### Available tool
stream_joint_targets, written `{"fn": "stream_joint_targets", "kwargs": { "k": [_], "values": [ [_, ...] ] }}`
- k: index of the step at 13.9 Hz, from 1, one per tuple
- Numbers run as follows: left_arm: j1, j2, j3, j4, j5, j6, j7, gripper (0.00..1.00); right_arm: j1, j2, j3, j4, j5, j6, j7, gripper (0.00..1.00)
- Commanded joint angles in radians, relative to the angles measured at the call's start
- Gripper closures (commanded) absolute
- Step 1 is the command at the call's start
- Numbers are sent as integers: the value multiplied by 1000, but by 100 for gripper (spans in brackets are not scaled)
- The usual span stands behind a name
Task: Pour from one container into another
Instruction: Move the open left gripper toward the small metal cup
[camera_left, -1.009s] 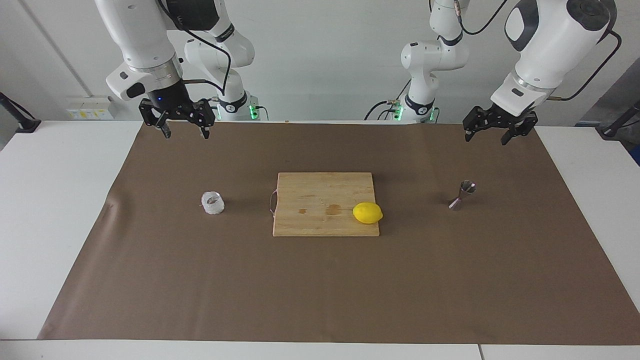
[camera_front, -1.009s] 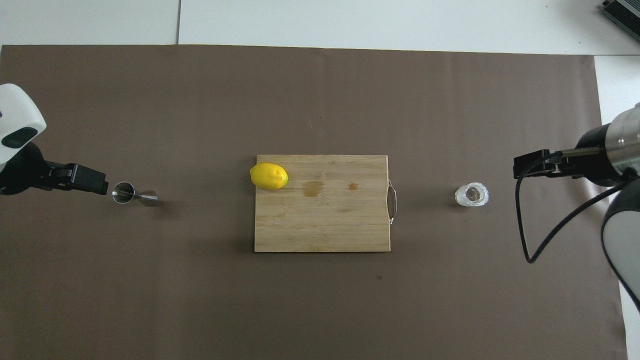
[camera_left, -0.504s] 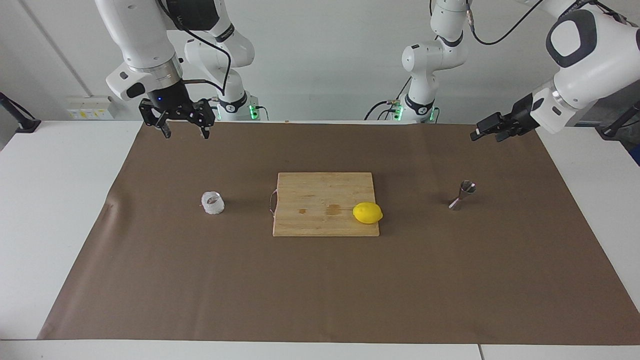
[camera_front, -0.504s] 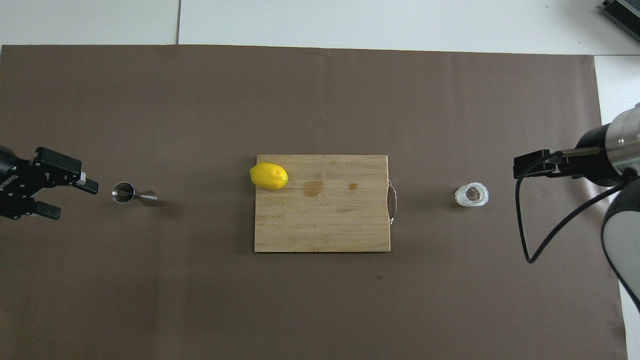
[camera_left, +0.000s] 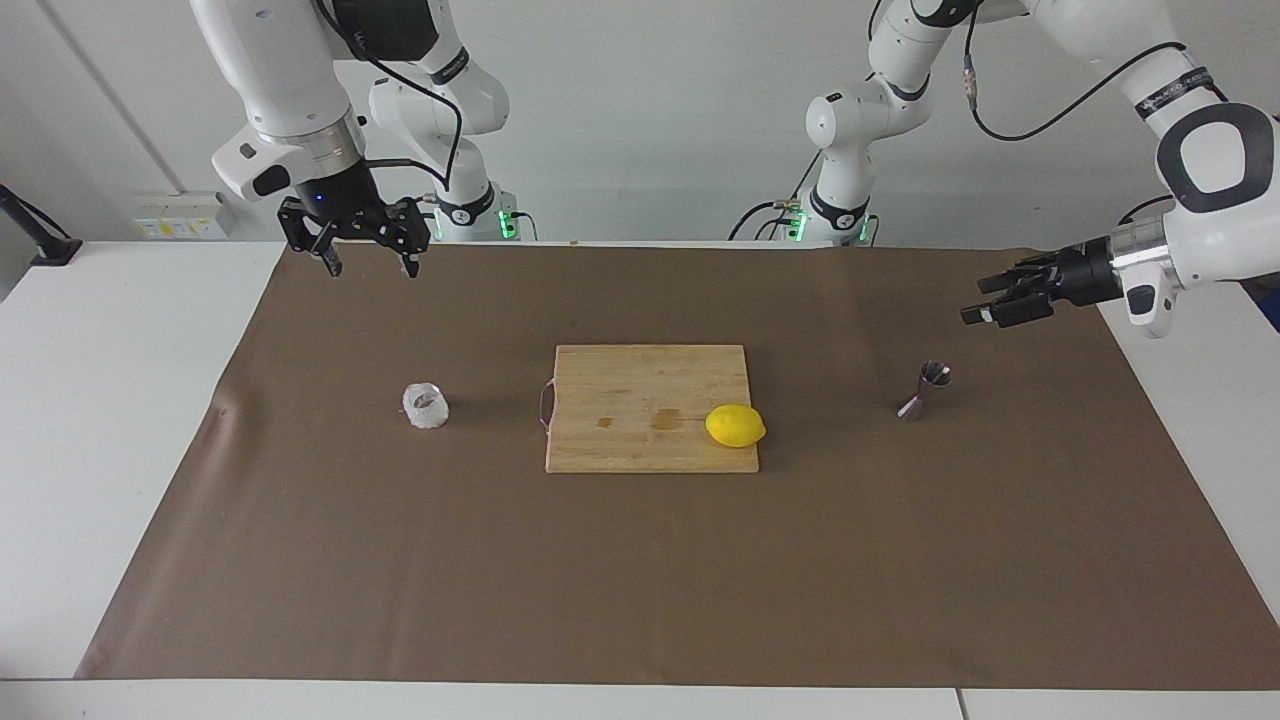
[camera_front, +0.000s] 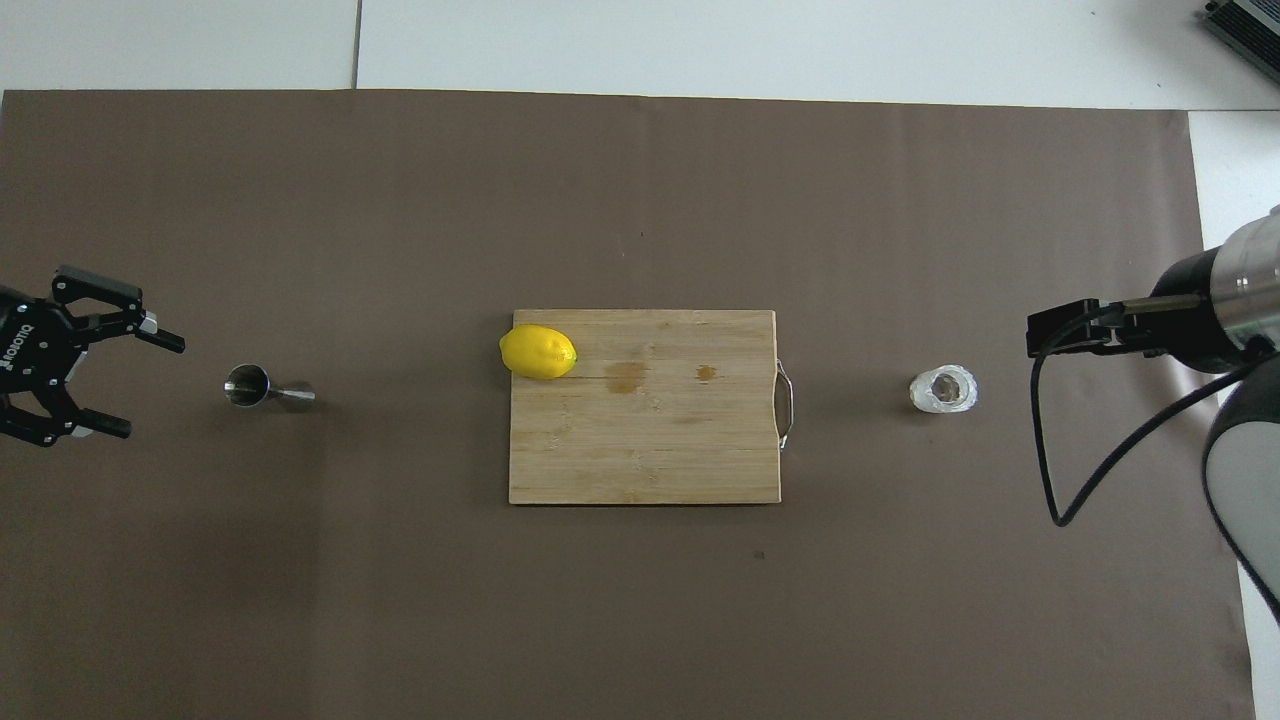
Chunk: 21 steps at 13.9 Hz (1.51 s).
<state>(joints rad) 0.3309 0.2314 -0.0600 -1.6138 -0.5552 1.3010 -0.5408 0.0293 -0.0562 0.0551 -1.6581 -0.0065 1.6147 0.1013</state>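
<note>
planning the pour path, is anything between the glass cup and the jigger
Yes. The cutting board lies flat between the glass cup and the jigger, with a lemon on the board's end toward the jigger. Both are low, so a lifted cup should probably clear them.

Two white Franka arms with rounded glossy shells, dark grey joint caps and silver wrist rings. Black two-finger grippers, left gripper (camera_left: 985, 301) and right gripper (camera_left: 368, 262), built of linked black bars. Black cables loop along both arms. Green lights at bases.
</note>
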Motion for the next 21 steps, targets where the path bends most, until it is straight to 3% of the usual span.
{"fn": "stream_joint_targets", "kwargs": {
  "k": [1,5,10,21],
  "values": [
    [60,83,-11,35,-34,-28,-37,0,-17,-13,8,-6,20,-12,-32,0],
    [128,147,-11,15,-182,-20,-198,0,-17,-13,8,-8,22,-12,-32,0],
    [151,186,-11,-37,-276,40,-113,0,-17,-14,8,-9,22,-13,-34,0],
    [165,233,-14,-141,-314,47,-119,0,-17,-16,8,-12,22,-16,-32,0]
  ]
}}
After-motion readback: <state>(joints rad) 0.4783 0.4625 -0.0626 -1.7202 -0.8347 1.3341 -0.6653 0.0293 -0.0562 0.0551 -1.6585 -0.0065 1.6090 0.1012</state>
